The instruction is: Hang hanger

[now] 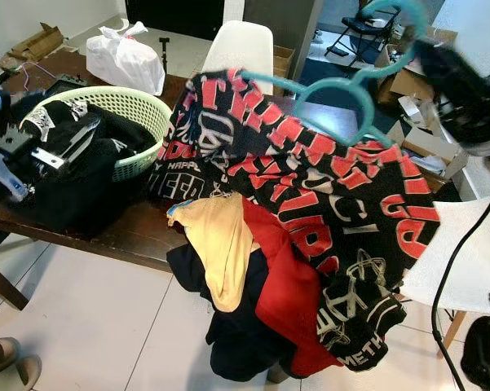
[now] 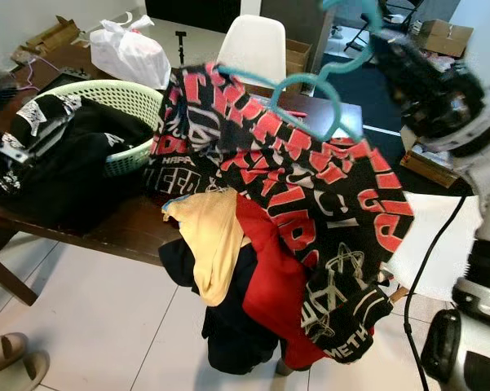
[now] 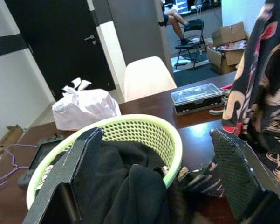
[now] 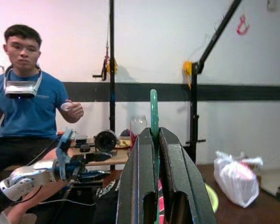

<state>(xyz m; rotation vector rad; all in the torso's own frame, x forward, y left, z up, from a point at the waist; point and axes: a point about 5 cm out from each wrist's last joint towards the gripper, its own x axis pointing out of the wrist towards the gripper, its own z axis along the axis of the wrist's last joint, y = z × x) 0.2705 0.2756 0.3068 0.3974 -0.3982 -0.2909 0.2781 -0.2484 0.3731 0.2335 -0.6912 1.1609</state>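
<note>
Head cameras look forward and steeply down from above the near edge of the table (image 1: 139, 236), both sharing the green basket (image 1: 151, 110) toward its left end, the black-and-red shirt (image 2: 310, 195) draped over the near edge, and the white chair (image 2: 257, 45) beyond the far edge. Left wrist camera sits low and close behind the basket (image 3: 144, 135), facing across the table to the same white chair (image 3: 149, 77) and white bag (image 3: 86, 109). Right wrist camera looks level along its closed fingers (image 4: 140, 177) toward a wall and a seated person (image 4: 25, 112), sharing the bag (image 4: 235, 179).
</note>
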